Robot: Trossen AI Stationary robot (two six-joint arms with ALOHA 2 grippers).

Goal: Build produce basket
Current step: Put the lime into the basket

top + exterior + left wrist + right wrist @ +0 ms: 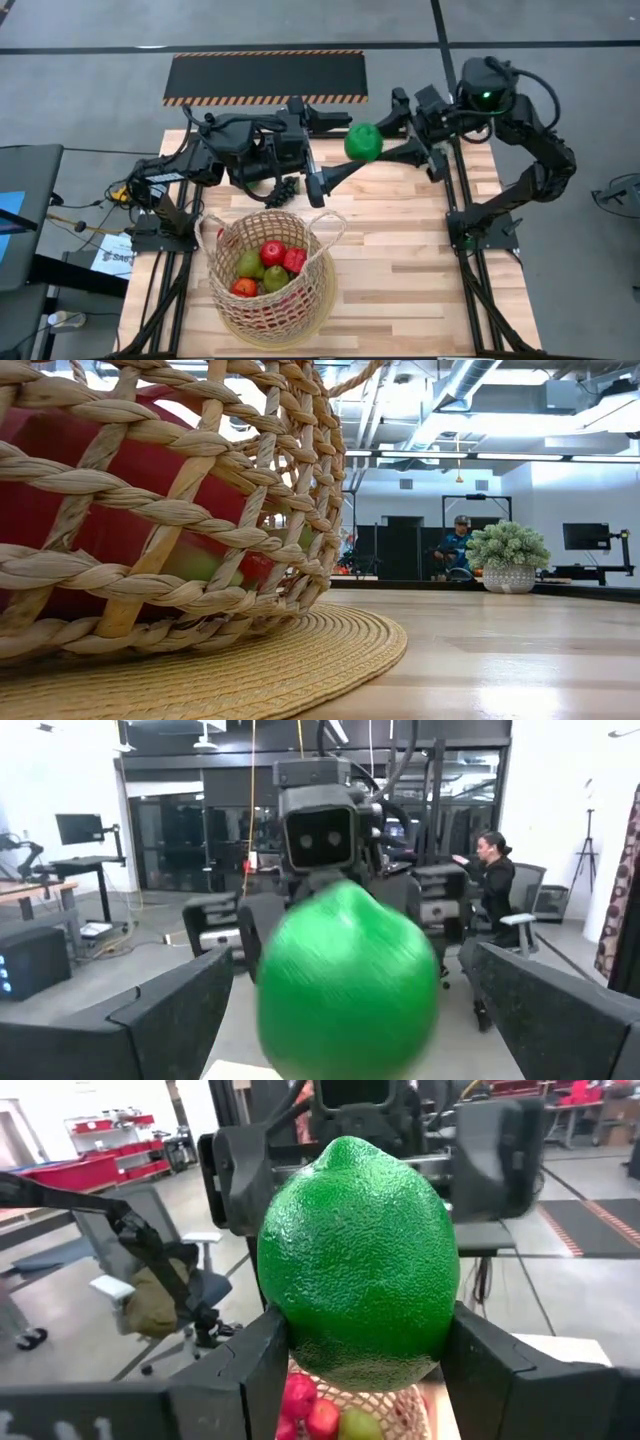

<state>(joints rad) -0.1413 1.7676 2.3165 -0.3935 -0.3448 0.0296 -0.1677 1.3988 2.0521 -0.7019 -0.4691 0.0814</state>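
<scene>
Wicker basket (268, 278), large, round, tan, standing on a woven mat (300, 660) at the near-left of the wooden table (400, 270); it contains red and green produce (268, 266). Left arm, reaching over the table's far side, left gripper (330, 120) with fingers spread wide around nothing, facing the lime. Right arm, extended from the right, right gripper (372, 143) with fingers clamped on a green lime (363, 141), held aloft above the table's far edge. Dark grape bunch (282, 190), lying on the table just beyond the basket.

Bare table (420, 270) right of basket (270, 305) — both arms crowding far edge.
</scene>
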